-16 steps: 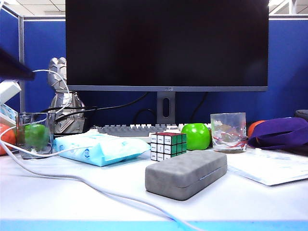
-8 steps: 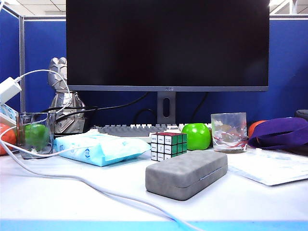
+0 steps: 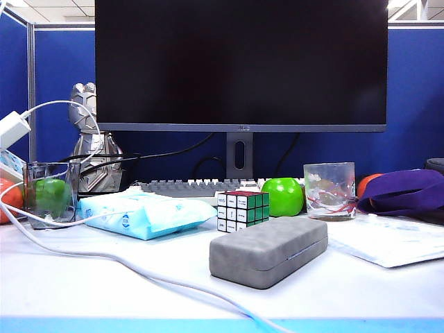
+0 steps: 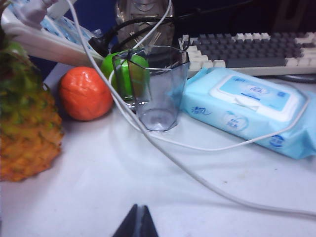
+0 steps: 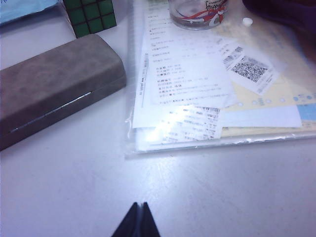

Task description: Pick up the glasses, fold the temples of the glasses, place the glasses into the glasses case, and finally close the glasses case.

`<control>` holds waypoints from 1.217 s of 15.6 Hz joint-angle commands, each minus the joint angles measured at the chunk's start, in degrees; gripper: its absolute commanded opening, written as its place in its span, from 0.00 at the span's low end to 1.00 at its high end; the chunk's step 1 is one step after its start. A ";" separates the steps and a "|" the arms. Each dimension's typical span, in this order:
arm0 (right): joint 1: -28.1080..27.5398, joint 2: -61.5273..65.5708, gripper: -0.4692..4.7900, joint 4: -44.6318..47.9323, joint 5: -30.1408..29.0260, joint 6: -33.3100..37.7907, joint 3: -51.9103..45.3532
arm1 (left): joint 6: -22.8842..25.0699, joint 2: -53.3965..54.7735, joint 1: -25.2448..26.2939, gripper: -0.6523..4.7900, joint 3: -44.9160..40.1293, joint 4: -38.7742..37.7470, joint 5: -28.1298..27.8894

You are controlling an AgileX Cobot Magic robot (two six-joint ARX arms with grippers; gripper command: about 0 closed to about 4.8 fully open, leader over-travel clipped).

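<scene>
The grey glasses case (image 3: pixel 269 250) lies closed on the white table in front of the monitor; it also shows in the right wrist view as the glasses case (image 5: pixel 54 86). The glasses are hidden from every view. My left gripper (image 4: pixel 138 207) is shut and empty, above the bare table short of a square clear drinking glass (image 4: pixel 153 86). Over the table by a plastic sleeve of papers (image 5: pixel 212 84), my right gripper (image 5: pixel 138 205) is also shut and empty, apart from the case. Neither gripper shows in the exterior view.
A Rubik's cube (image 3: pixel 242 209), a green apple (image 3: pixel 282 196) and a tumbler with red swirls (image 3: pixel 329 190) stand behind the case. A light-blue tissue pack (image 3: pixel 142 212), a white cable (image 3: pixel 104 257), an orange (image 4: pixel 85 93) and a pineapple (image 4: pixel 24 118) are on the left. A keyboard (image 3: pixel 187 186) lies under the monitor.
A dark arm part at the upper left edge of the exterior view has left the frame; the white plug there is no longer partly covered. The case has not moved.
</scene>
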 commanded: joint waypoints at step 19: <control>-35.65 -11.43 0.10 10.95 -13.16 -7.76 -5.35 | 0.07 -0.09 0.00 0.11 -0.09 -0.74 0.02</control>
